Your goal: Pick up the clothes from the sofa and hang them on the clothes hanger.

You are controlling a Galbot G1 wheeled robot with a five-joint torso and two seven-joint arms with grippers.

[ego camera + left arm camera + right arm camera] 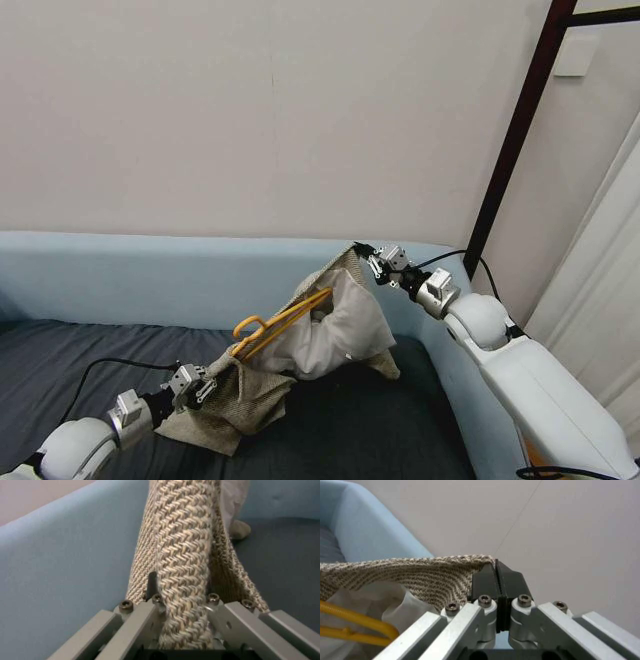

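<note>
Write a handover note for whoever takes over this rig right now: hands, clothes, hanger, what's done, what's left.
Left hand: shut on the knitted garment, low over the sofa seat.
Right hand: shut on its upper edge, raised by the sofa's corner.
Yellow hanger lies against the garment between the hands.
Done: garment picked up.
Left: getting it properly onto the hanger.

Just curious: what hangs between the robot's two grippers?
In the head view, a beige knitted garment with white lining, a yellow hanger tucked inside, spans from left gripper to right gripper.
</note>
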